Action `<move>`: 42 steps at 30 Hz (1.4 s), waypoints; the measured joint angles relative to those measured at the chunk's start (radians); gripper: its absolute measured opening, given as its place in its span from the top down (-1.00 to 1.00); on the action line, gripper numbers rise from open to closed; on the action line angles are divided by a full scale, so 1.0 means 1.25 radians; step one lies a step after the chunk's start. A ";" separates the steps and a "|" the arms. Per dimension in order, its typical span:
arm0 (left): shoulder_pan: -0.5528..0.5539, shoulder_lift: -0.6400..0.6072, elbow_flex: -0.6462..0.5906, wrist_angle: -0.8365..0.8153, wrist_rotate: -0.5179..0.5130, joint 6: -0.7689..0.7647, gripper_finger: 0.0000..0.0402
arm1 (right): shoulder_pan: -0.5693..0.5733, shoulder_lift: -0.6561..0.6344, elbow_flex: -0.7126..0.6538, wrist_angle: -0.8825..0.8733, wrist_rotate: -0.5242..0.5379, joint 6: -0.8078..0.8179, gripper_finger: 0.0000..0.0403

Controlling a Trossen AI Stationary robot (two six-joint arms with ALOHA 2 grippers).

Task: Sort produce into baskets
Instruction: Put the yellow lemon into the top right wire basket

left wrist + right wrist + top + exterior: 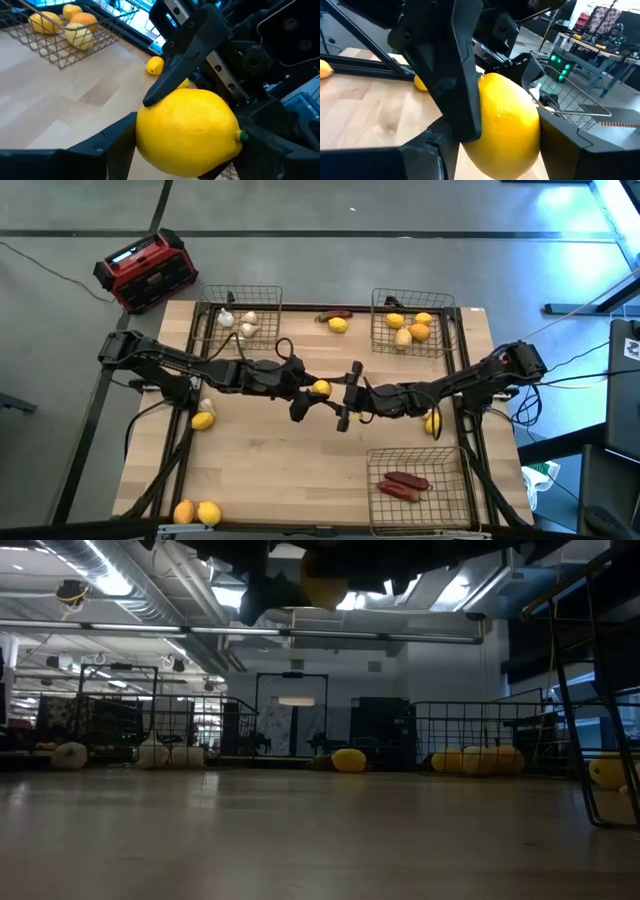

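Note:
A yellow lemon [320, 388] hangs in the air over the middle of the table, and it also shows at the top of the low view [322, 585]. My left gripper [311, 391] reaches it from the table's left and my right gripper [336, 393] from the right; both are shut on it. The lemon fills the left wrist view [187, 132] and the right wrist view [505, 125]. Three wire baskets stand on the table: far left [240, 288] with whitish bulbs, far right [376, 330] with yellow and orange fruits, near right [372, 478] with dark red peppers. My left gripper pinches the lemon between its two fingers, one on the lemon's side [145, 137] and one by its green-tipped end [239, 136]. The fingers come nearly level from the table's left. The lemon is lifted clear of the table. My right gripper pinches the same lemon between its two fingers; one side of the lemon [532, 127] lies against a finger. Another of its fingers [172, 75] lies across the lemon's top in the left wrist view. They come nearly level from the table's right, crosswise to the left fingers.
Loose produce lies about: a lemon [203, 420] and a bulb [207, 406] at the left, a lemon [432, 422] at the right, a lemon [338, 325] and a pepper [335, 314] at the far edge, two fruits [196, 513] near left. A red and black box [150, 270] stands beyond the table.

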 joint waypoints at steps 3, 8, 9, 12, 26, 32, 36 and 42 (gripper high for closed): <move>0.000 0.000 0.000 0.000 -0.017 -0.005 -0.43 | 0.000 0.000 0.000 0.000 0.002 0.010 -0.04; 0.000 0.000 0.000 -0.009 -0.026 -0.016 -0.63 | -0.005 0.000 0.000 0.001 0.002 0.008 -0.04; -0.001 -0.001 0.000 -0.011 -0.026 -0.004 -0.65 | -0.005 0.000 0.000 -0.001 0.002 0.008 -0.04; -0.004 -0.021 0.000 -0.038 -0.013 0.038 -0.67 | -0.004 0.000 0.000 0.000 0.002 0.006 -0.04; 0.005 -0.176 0.000 -0.359 -0.136 0.061 -0.68 | -0.004 -0.042 0.012 -0.099 0.049 0.029 -0.04; -0.024 -0.125 -0.001 -0.369 -0.135 0.047 -0.68 | -0.005 -0.115 0.062 -0.315 0.114 0.036 -0.04; -0.041 -0.083 -0.001 -0.365 -0.133 0.047 -0.68 | -0.019 -0.158 0.093 -0.460 0.168 0.043 -0.04; -0.059 -0.027 -0.001 -0.320 -0.133 0.047 -0.68 | -0.089 -0.212 0.152 -0.701 0.177 0.126 -0.04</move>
